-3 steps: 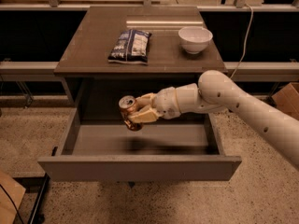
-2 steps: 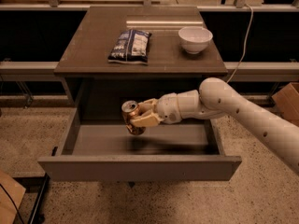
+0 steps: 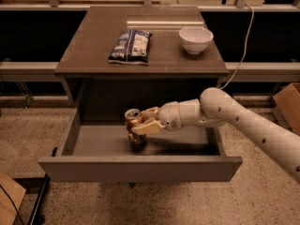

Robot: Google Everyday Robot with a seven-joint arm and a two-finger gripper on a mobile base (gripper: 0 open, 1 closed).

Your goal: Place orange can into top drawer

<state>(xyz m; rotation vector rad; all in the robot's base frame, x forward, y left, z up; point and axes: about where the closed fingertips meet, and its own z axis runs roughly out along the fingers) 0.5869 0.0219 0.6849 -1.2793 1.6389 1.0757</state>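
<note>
Lower now: orange can [image 3: 132, 118] | pincer [image 3: 138, 124] releases it | inside open top drawer [image 3: 140, 169]

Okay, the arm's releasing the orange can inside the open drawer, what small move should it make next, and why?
Probably keep opening the fingers to let the can go. The gripper is releasing the orange can upright inside the open top drawer, its shadow right beneath, but I cannot tell that it touches the floor.
</note>
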